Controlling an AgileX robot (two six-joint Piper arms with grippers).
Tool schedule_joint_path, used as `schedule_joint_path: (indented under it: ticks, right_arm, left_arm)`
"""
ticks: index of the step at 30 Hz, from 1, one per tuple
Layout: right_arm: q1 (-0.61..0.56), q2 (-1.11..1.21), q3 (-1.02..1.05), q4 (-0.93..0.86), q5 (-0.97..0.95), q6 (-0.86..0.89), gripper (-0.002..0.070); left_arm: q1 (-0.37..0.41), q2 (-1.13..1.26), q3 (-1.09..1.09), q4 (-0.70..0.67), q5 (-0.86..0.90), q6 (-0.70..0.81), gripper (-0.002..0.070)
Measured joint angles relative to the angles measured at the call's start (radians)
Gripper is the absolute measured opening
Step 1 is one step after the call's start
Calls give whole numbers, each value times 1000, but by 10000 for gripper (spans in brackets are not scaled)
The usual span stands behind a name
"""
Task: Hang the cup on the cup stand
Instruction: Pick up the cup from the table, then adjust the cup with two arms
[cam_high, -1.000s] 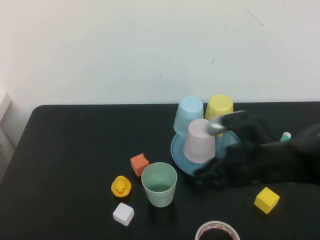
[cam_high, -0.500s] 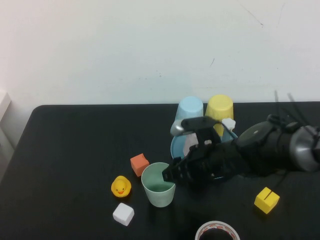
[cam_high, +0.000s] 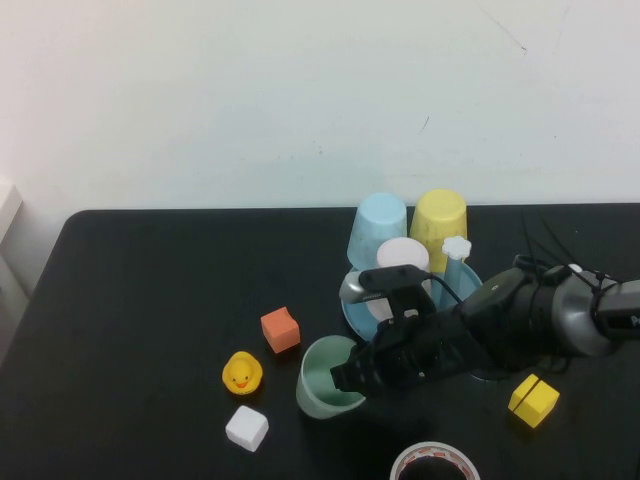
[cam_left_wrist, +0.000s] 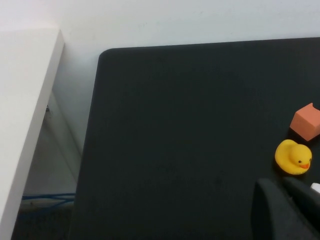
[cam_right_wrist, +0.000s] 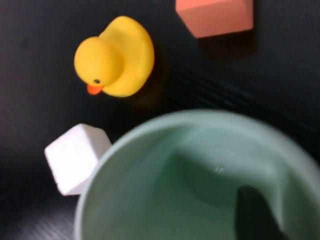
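The pale mint-green cup (cam_high: 320, 388) stands tilted on the black table, in front and left of the cup stand. My right gripper (cam_high: 352, 375) is at its rim, closing on the cup wall. In the right wrist view the cup (cam_right_wrist: 200, 175) fills the lower right of the picture, with one of the fingers (cam_right_wrist: 252, 212) inside it; the other is hidden. The cup stand's blue base (cam_high: 352, 300) holds a light blue cup (cam_high: 378, 228), a yellow cup (cam_high: 438, 218) and a whitish-pink cup (cam_high: 402, 254). One blue peg with a white flower tip (cam_high: 456, 246) stands free. My left gripper (cam_left_wrist: 287, 197) is shut and empty, high over the table's left part.
A yellow duck (cam_high: 241, 373), an orange cube (cam_high: 280, 329) and a white cube (cam_high: 246, 427) lie left of the cup. A yellow cube (cam_high: 533, 399) and a tape roll (cam_high: 434, 463) lie at the front right. The table's left edge (cam_left_wrist: 95, 125) borders a white shelf.
My right arm has swung left from beside the stand to the mint cup. The cup stood upright and now leans. The flower-tipped peg shows again.
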Motion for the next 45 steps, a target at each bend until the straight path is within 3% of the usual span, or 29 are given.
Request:
schedule_joint_path:
  ticks: [5,12,16,18,20,24,27,31,33,45]
  right_arm:
    - [0,0,0,0,39,-41,46]
    - [0,-18,0,-4,115,-176,28]
    - [0,-98,0,-4,169,-283,28]
    - [0,-153,0,-6,186,-313,27]
    - [2,-220,0,-7,193,-325,27]
    - [2,-343,0,26,204,-396,27]
    - [2,-411,0,131,227,-536,27]
    - [2,-466,0,332,298,-744,27]
    - [2,-478,-2,364,351,-828,27]
    - [117,-478,-28,380,426,-1093,27]
  left_arm:
    - [0,0,0,16,-2,0,-1]
    - [0,0,0,-6,-146,-2,-1]
    - [0,0,0,-194,-283,-9,30]
    - [0,0,0,-313,-325,-17,101]
    - [0,0,0,-465,-343,-32,223]
    - [0,6,0,-862,-331,-117,563]
    - [0,27,0,-1185,-291,-144,654]
    - [0,59,0,-1498,-186,-155,686]
    - [0,72,0,-1577,-134,-149,689]
    - [0,80,0,-1632,24,-97,692]
